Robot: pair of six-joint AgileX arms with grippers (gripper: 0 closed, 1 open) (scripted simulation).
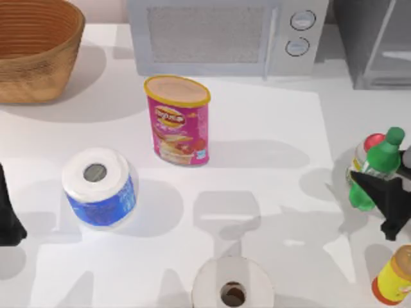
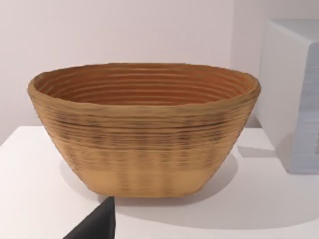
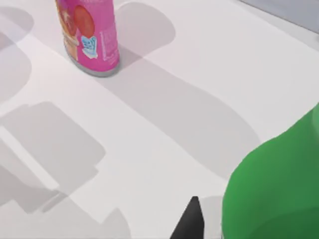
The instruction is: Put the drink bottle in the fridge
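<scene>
Right gripper [image 1: 379, 186] grips my drink bottle [image 1: 377, 168], tilted, red-lidded jar [image 1: 367, 149] just behind; left arm parked.

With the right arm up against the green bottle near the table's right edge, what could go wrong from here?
1. The drink bottle stands right against a red-lidded jar; closing or lifting the right hand could knock the jar over.
2. The right wrist view shows only one fingertip beside the green body, so the grasp may be off-centre and the bottle could tip.
3. A yellow bottle stands close to that arm and could get bumped.
</scene>
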